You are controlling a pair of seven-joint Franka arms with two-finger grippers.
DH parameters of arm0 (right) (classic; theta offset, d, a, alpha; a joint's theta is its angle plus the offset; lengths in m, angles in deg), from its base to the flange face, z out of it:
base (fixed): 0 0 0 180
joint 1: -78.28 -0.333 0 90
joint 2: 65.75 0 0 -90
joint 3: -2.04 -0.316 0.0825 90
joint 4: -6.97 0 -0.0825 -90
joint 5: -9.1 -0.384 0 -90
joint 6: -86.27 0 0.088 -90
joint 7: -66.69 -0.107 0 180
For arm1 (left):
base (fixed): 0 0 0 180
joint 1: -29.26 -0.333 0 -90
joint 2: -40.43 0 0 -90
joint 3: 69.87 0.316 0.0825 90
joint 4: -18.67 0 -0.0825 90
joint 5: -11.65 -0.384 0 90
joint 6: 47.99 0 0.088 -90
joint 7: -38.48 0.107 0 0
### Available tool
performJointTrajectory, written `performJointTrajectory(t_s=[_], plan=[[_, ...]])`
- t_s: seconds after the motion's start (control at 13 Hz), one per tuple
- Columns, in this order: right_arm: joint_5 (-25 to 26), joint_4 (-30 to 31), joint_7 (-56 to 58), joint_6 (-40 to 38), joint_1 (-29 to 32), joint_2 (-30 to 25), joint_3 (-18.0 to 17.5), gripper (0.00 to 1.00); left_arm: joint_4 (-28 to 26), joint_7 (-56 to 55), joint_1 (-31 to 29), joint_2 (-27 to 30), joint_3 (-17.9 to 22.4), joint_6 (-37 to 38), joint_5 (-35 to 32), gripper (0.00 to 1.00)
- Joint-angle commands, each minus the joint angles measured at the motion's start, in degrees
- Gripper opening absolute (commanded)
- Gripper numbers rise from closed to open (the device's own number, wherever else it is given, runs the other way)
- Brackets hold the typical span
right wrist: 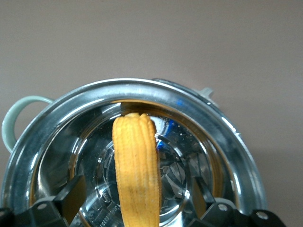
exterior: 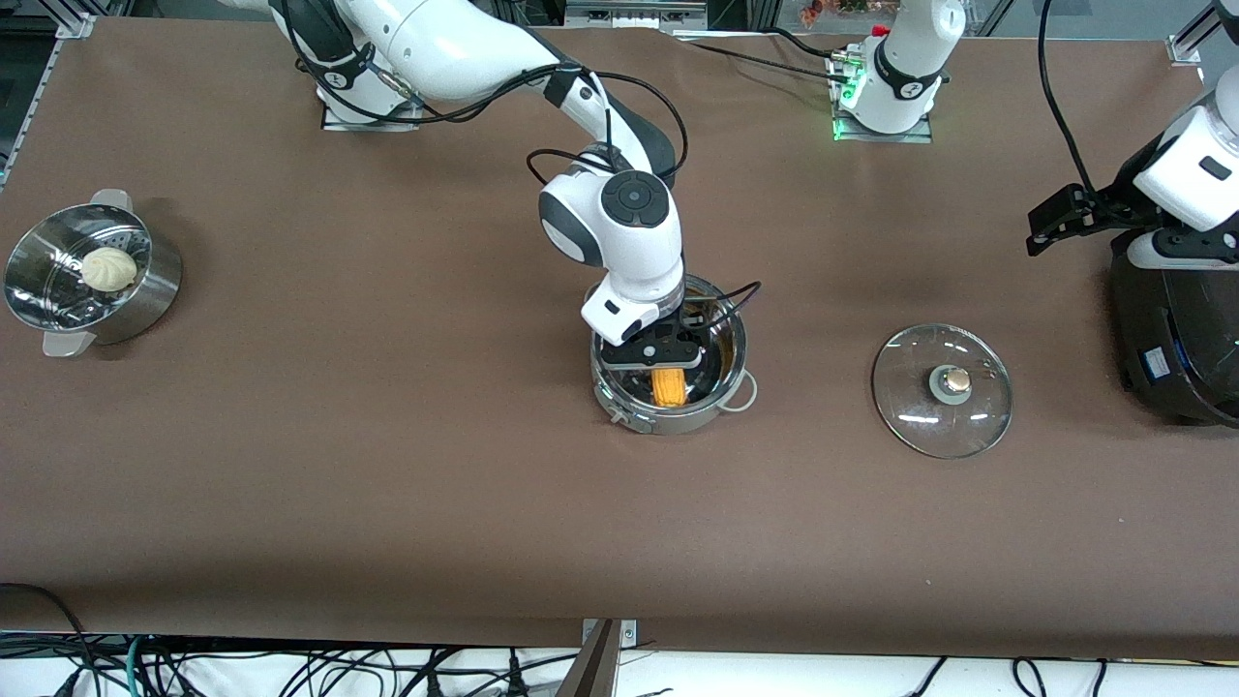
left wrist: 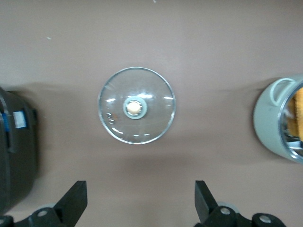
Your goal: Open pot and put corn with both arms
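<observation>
Jaws of right gripper [right wrist: 135, 201] spread wide above pot [exterior: 713, 407], either side of corn [right wrist: 136, 170], not gripping it. Corn lies in pot at bench [exterior: 387, 465] middle. Right wrist view alone shows corn's full tip. Left gripper [left wrist: 140, 203] jaws wide, empty, above lid [left wrist: 137, 105]. Lid flat on bench between pot and black cooker [exterior: 1176, 348]. No readable writing.

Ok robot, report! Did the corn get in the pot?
Right gripper open over pot, corn inside. Left gripper open, above lid on table. Nothing blocking.
</observation>
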Motion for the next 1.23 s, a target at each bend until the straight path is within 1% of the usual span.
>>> performJointTrajectory(t_s=[0.0,0.15,0.38,0.54,0.69,0.77,0.92,1.15], plan=[[1.0,-0.57,-0.12,-3.9,-0.03,-2.26,0.31,1.0,-1.36,-0.09,-0.84,1.54,-0.25,0.32,-1.56,1.0],[1.09,-0.48,0.14,-5.83,0.58,-3.66,0.31,1.0,-1.27,-0.09,-0.05,1.54,-0.07,0.32,-1.65,1.0],[0.56,-0.31,8.72,-10.65,2.86,-6.47,0.31,1.0,-1.45,-0.01,0.13,1.54,-0.07,0.23,-1.65,1.0],[0.3,-0.3,11.04,-13.82,5.49,-8.49,0.31,1.0,-1.36,-0.01,0.22,1.54,-0.07,0.23,-1.56,1.0],[0.21,-0.13,11.04,-16.2,8.04,-10.34,0.31,1.0,-1.19,-0.01,1.87,1.45,2.64,0.23,-0.95,1.0],[0.3,-0.13,10.87,-17.43,9.1,-11.31,0.31,1.0,-1.27,-0.01,2.06,1.45,3.96,0.32,0.97,1.0],[0.38,0.05,10.95,-20.06,10.77,-12.72,1.88,1.0,-1.36,0.08,1.45,1.36,3.8,0.32,1.78,1.0],[0.3,0.05,13.57,-22.18,11.13,-13.6,4.87,1.0,-1.36,-0.01,1.45,1.36,3.62,0.32,1.95,1.0]])
